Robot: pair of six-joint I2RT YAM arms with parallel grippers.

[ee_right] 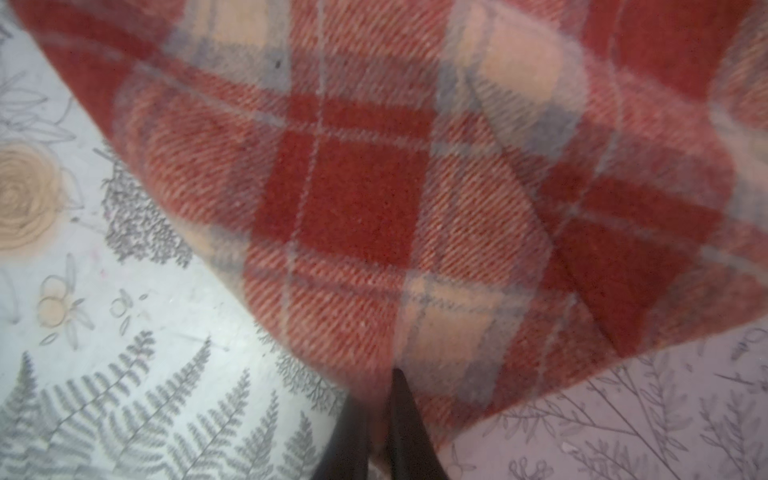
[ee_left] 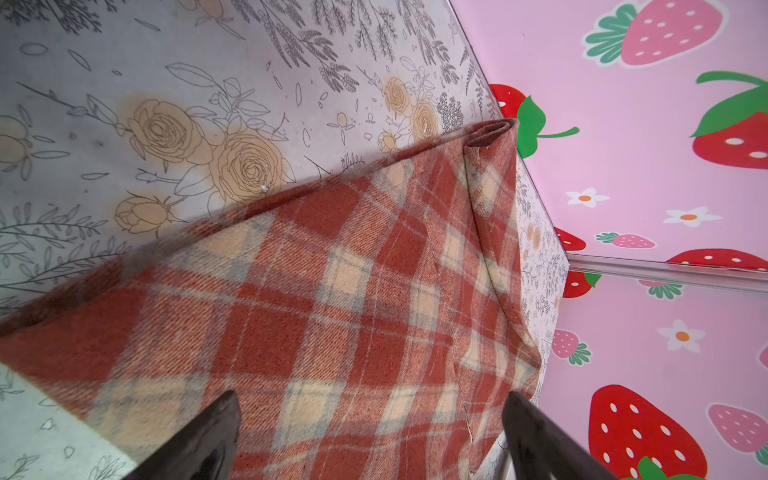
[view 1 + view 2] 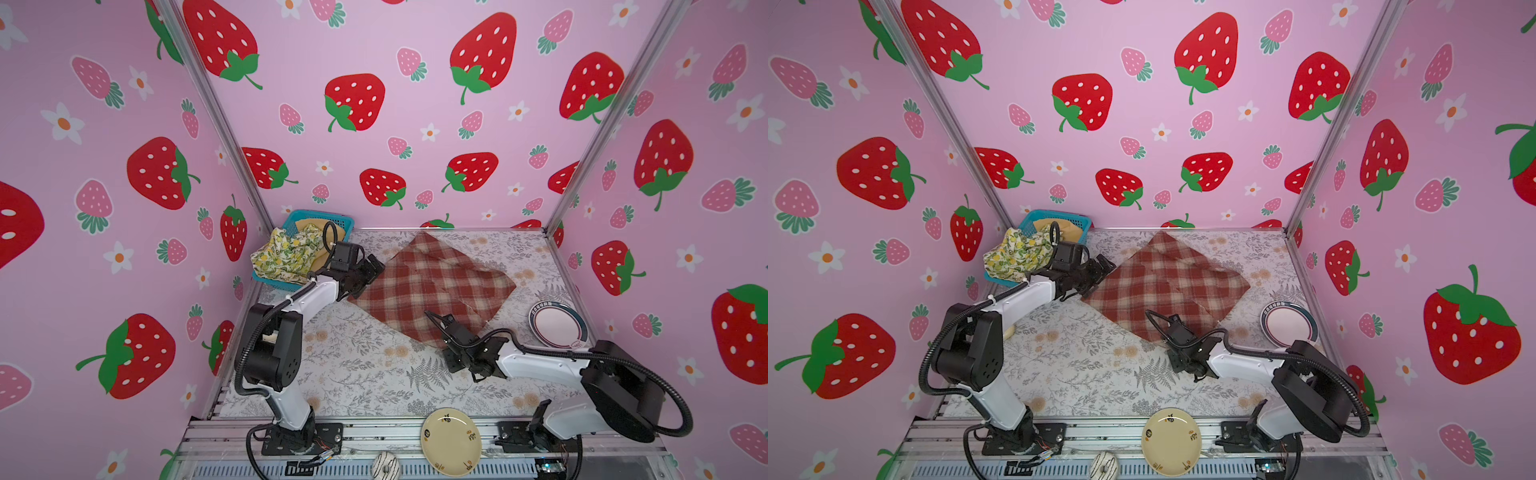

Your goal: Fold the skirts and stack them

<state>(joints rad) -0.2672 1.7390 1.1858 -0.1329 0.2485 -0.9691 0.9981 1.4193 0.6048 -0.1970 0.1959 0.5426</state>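
1. Two hands at plaid skirt (image 3: pixel 432 278), flat on desk (image 3: pixel 353 365) beside basket (image 3: pixel 332 218). Right hand (image 1: pixel 380 392) is clamped on the corner away from basket, likely to fold it over.
2. Left hand (image 2: pixel 370 407) is spread wide over the corner nearest basket, holding nothing.
3. Lemon skirt (image 3: pixel 286 253) and mustard skirt (image 3: pixel 306 227) queue in basket.

this is a robot test booth, a lab rig dressed up rather than a real room: pink wall panels printed with red strawberries (image 3: pixel 374 62) close me in on three sides, held by bare aluminium corner posts (image 3: pixel 224 137). the tabletop is a flat sheet printed with grey ferns and tan roses (image 3: pixel 365 374). my black arm bases (image 3: pixel 328 436) are bolted to a slotted aluminium rail (image 3: pixel 382 432), with loose coloured wires (image 3: pixel 322 457) showing.
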